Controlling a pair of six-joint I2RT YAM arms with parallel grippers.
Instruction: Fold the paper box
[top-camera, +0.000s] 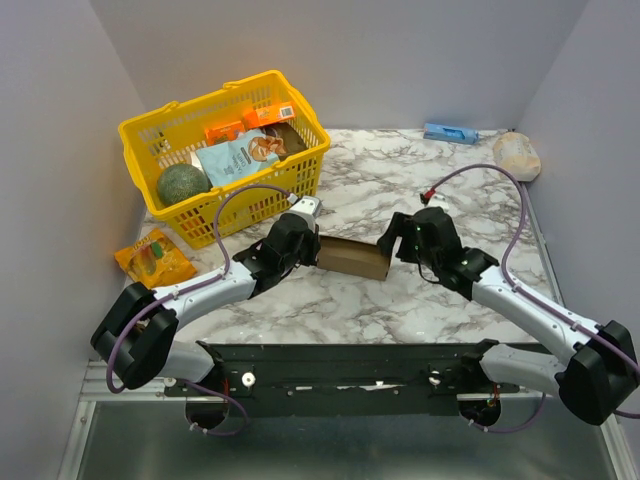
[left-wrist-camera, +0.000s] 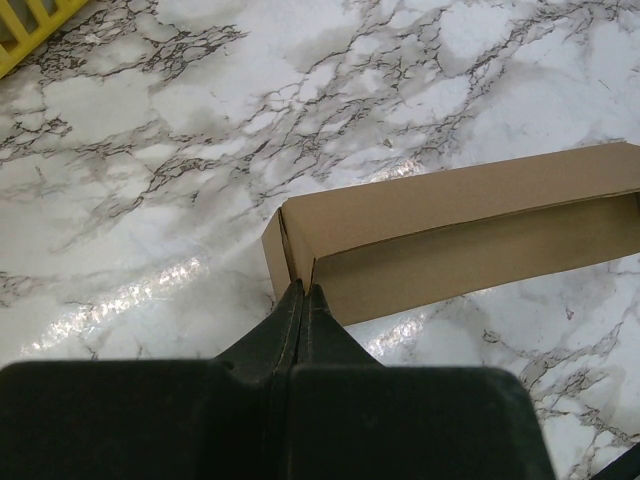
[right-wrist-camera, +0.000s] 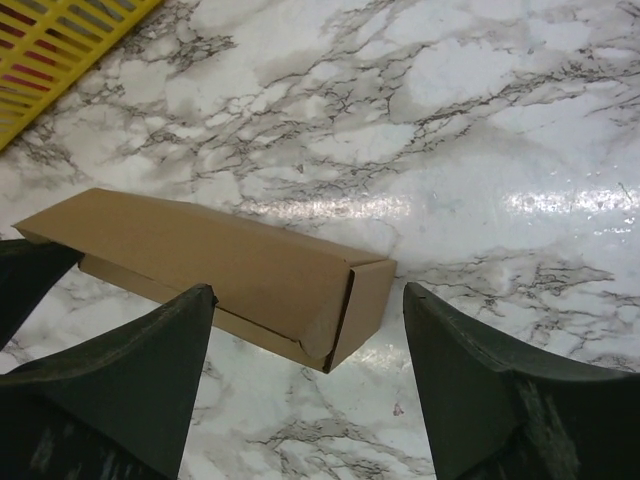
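The paper box (top-camera: 352, 256) is a plain brown, long carton, open along one long side, lying on the marble table between both arms. My left gripper (top-camera: 309, 232) is shut, and its tips (left-wrist-camera: 303, 291) press against the seam at the left end of the box (left-wrist-camera: 450, 235). Whether any cardboard sits between the tips is not visible. My right gripper (top-camera: 392, 240) is open at the carton's other end. In the right wrist view its fingers (right-wrist-camera: 190, 315) stand wide on either side of the box's end (right-wrist-camera: 215, 255), just short of it and holding nothing.
A yellow basket (top-camera: 305, 112) with packets and a green ball (top-camera: 182, 184) stands at the back left. Its edge also shows in the wrist views (left-wrist-camera: 20, 30) (right-wrist-camera: 60, 40). An orange packet (top-camera: 153, 257) lies left of the arms. A small blue box (top-camera: 450, 132) and a pale bag (top-camera: 517, 155) sit at the back right.
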